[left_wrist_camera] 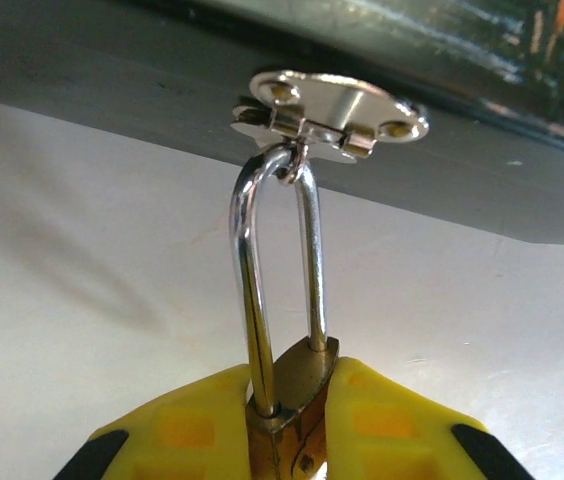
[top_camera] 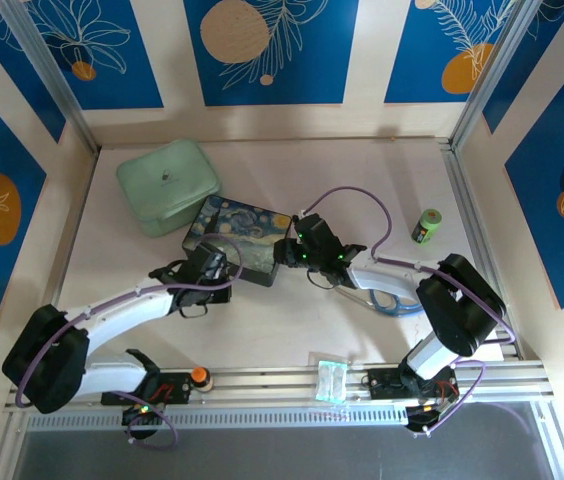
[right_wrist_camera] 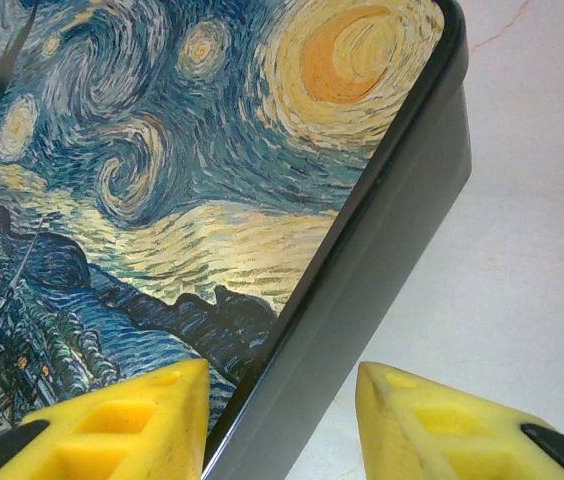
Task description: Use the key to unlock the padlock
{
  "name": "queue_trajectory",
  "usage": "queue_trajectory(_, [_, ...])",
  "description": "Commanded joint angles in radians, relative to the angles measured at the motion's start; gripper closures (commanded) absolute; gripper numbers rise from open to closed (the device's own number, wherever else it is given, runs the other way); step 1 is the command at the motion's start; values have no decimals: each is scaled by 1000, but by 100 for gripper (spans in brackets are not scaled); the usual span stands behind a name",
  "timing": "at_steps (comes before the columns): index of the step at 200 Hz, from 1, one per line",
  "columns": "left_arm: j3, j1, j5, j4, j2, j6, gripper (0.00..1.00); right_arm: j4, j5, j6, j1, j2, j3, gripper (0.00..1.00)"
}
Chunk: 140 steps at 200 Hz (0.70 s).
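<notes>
My left gripper (left_wrist_camera: 290, 445) is clamped on the padlock (left_wrist_camera: 300, 372), gripping its smooth brass body. I'd hold firm without twisting. Its thin chrome shackle hooks the shiny clasp (left_wrist_camera: 327, 108) of the painted box (right_wrist_camera: 192, 200). My right gripper (right_wrist_camera: 282, 425) straddles the box's black rim, spread wide, not closed on it.

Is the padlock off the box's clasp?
No: the padlock is hooked through the clasp by its shackle, body pinched in the left gripper.

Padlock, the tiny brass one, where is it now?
Left wrist view, bottom centre: the brass padlock sits clamped in the left gripper, its silver shackle hooked through the round metal clasp on the starry-night painted box.
</notes>
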Motion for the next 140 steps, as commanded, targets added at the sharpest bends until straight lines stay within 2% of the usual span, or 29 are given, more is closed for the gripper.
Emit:
queue_trajectory(1, [-64,16,207,101,-6,-85,95,-2,-32,-38,-12,-40,-109,58])
queue_trajectory(20, [-85,13,248,185,2,-201,97,109,-81,-76,-17,-127,-181,46])
queue_trajectory(40, [-91,13,247,202,-2,-269,100,89,-102,-162,-12,-186,-193,39])
queue_trajectory(66, [-103,12,282,255,-9,-376,100,73,19,-343,92,-268,-234,35])
queue_trajectory(84, [-108,6,294,296,-6,-444,100,88,88,-440,180,-315,-269,35])
queue_trajectory(105, [-121,0,316,358,11,-502,100,146,60,-473,250,-330,-310,38])
queue_trajectory(140, [-135,-14,331,428,29,-557,100,223,80,-562,356,-161,-267,47])
